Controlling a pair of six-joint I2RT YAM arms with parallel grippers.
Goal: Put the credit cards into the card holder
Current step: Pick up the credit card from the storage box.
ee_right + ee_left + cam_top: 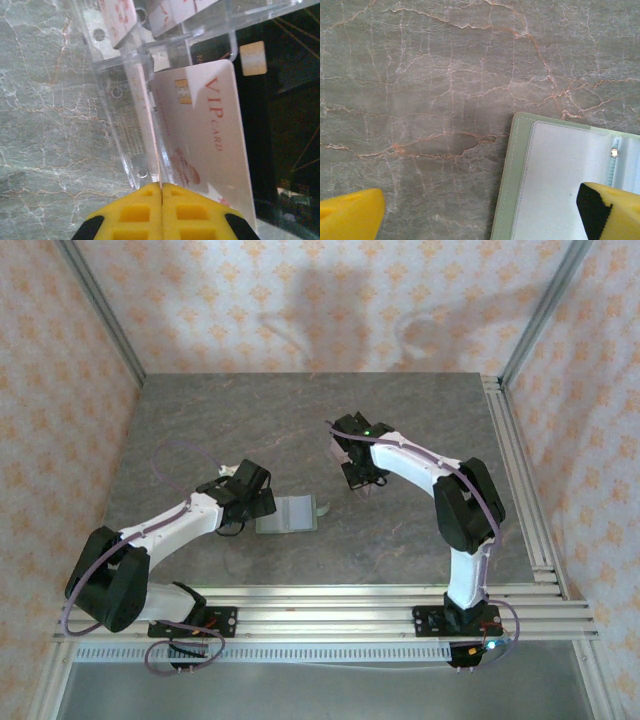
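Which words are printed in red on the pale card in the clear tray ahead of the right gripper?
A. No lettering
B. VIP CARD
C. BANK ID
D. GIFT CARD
B: the right wrist view shows the credit card reading VIP CARD in red, in the clear tray just beyond the right gripper.

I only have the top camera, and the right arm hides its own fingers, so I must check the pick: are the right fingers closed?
Observer: Yes, the right gripper is shut, fingertips together at the edge of a credit card; whether it pinches it, I cannot tell.
Operator: Where is that card?
Observer: In a slot of the clear plastic tray.
Operator: And the left?
Observer: The left gripper is open, one fingertip over the pale inside of the card holder.
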